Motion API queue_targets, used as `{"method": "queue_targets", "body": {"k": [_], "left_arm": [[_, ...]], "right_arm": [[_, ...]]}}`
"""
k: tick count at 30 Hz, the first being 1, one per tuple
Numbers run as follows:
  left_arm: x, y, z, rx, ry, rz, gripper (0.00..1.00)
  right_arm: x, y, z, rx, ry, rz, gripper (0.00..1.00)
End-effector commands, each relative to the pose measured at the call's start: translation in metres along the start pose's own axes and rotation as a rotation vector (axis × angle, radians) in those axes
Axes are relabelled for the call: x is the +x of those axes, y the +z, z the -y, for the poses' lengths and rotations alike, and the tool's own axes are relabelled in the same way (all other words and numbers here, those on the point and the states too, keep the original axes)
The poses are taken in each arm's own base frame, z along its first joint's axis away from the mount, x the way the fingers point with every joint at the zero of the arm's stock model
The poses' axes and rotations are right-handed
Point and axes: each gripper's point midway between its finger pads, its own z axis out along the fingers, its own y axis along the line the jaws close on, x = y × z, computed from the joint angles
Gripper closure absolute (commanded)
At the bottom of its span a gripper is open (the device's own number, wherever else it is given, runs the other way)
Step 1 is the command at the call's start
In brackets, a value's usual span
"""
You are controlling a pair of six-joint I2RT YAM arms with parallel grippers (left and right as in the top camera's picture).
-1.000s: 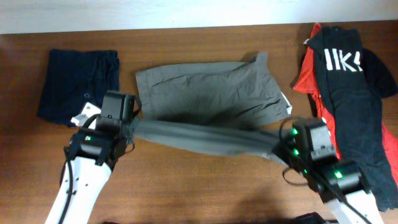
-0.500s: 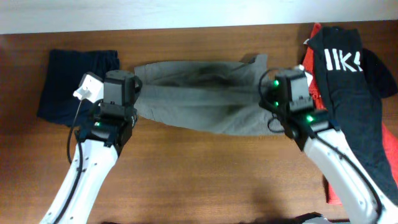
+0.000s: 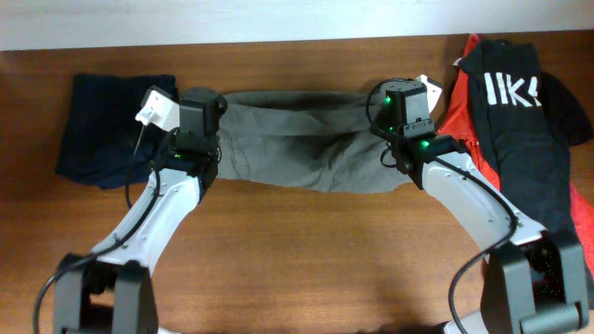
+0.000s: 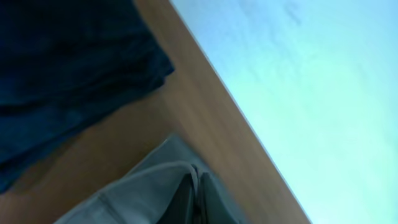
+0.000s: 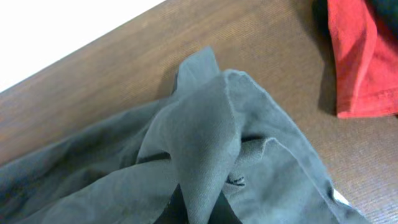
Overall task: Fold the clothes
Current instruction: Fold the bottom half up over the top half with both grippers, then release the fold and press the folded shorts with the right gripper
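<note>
Clamped on grey-khaki trousers (image 3: 297,153) at right gripper (image 3: 401,96) and left gripper (image 3: 199,109); navy trousers (image 3: 111,130) left, red garment (image 3: 459,111) right.

1. Overhead looks down at a slant on part of the table (image 3: 306,260).
2. Left wrist, close and low, faces the far table edge and navy trousers (image 4: 62,74).
3. Right wrist, close, shares grey trousers (image 5: 205,143) with overhead.

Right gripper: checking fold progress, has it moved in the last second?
Yes. The right gripper moved from the middle of the table toward the back edge, ending beside the black T-shirt's print, with the grey trousers.
</note>
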Motion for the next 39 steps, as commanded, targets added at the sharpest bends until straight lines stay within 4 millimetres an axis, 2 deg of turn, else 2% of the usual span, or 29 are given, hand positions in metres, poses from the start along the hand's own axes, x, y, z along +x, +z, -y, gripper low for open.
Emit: {"method": "queue_targets", "body": {"k": [1, 5, 8, 9, 10, 11, 12, 13, 14, 15, 19, 20, 21, 23, 28, 31, 34, 35, 37, 38, 39], "left_arm": [[0.004, 0.022, -0.004, -0.005, 0.024, 0.045, 0.96], [0.011, 0.038, -0.001, 0.027, 0.009, 0.062, 0.96], [0.012, 0.048, 0.009, 0.080, 0.029, 0.095, 0.96], [0.011, 0.050, 0.014, 0.104, 0.037, 0.110, 0.87], [0.010, 0.051, 0.017, 0.119, 0.048, 0.123, 0.74], [0.006, 0.052, 0.024, 0.149, 0.073, 0.147, 0.41], [0.002, 0.052, 0.031, 0.178, 0.096, 0.172, 0.08], [-0.002, 0.051, 0.038, 0.205, 0.115, 0.197, 0.01], [-0.006, 0.049, 0.045, 0.226, 0.131, 0.218, 0.01], [-0.011, 0.047, 0.052, 0.243, 0.155, 0.238, 0.01], [-0.018, 0.043, 0.079, 0.274, 0.341, 0.249, 0.01], [-0.014, 0.042, 0.090, 0.290, 0.435, 0.206, 0.01], [-0.011, 0.042, 0.093, 0.293, 0.469, 0.181, 0.01], [-0.002, 0.039, 0.096, 0.277, 0.544, 0.082, 0.01], [0.012, 0.028, 0.080, 0.206, 0.679, -0.084, 0.01], [0.014, 0.020, 0.068, 0.161, 0.739, -0.137, 0.01], [0.014, 0.013, 0.059, 0.131, 0.760, -0.167, 0.01], [0.012, 0.010, 0.059, 0.129, 0.760, -0.168, 0.01], [0.000, 0.004, 0.061, 0.128, 0.750, -0.146, 0.01], [-0.007, 0.000, 0.063, 0.132, 0.741, -0.134, 0.01], [-0.025, -0.008, 0.065, 0.135, 0.706, -0.106, 0.01]], "right_arm": [[-0.012, 0.011, 0.004, 0.036, -0.003, 0.056, 0.96], [-0.016, 0.025, 0.008, 0.038, 0.015, 0.075, 0.96], [-0.021, 0.034, 0.015, 0.044, 0.033, 0.092, 0.96], [-0.024, 0.036, 0.017, 0.044, 0.041, 0.100, 0.96], [-0.026, 0.037, 0.017, 0.043, 0.045, 0.108, 0.96], [-0.032, 0.039, 0.018, 0.035, 0.057, 0.130, 0.86], [-0.037, 0.040, 0.017, 0.028, 0.064, 0.147, 0.61], [-0.043, 0.040, 0.017, 0.020, 0.074, 0.167, 0.27], [-0.048, 0.040, 0.016, 0.012, 0.074, 0.185, 0.09], [-0.054, 0.039, 0.014, 0.002, 0.057, 0.205, 0.02], [-0.064, 0.035, -0.001, -0.059, -0.074, 0.231, 0.02], [-0.061, 0.031, -0.015, -0.119, -0.195, 0.202, 0.01], [-0.059, 0.030, -0.021, -0.151, -0.237, 0.185, 0.01], [-0.045, 0.021, -0.047, -0.291, -0.406, 0.100, 0.01], [-0.024, 0.007, -0.068, -0.423, -0.564, -0.003, 0.02], [-0.013, 0.004, -0.079, -0.454, -0.604, -0.019, 0.12], [0.004, 0.007, -0.090, -0.474, -0.623, -0.047, 0.37], [0.011, 0.009, -0.094, -0.481, -0.626, -0.059, 0.43], [0.025, 0.016, -0.103, -0.495, -0.629, -0.079, 0.58], [0.032, 0.020, -0.107, -0.503, -0.625, -0.088, 0.63], [0.044, 0.029, -0.116, -0.516, -0.605, -0.099, 0.75]]}}
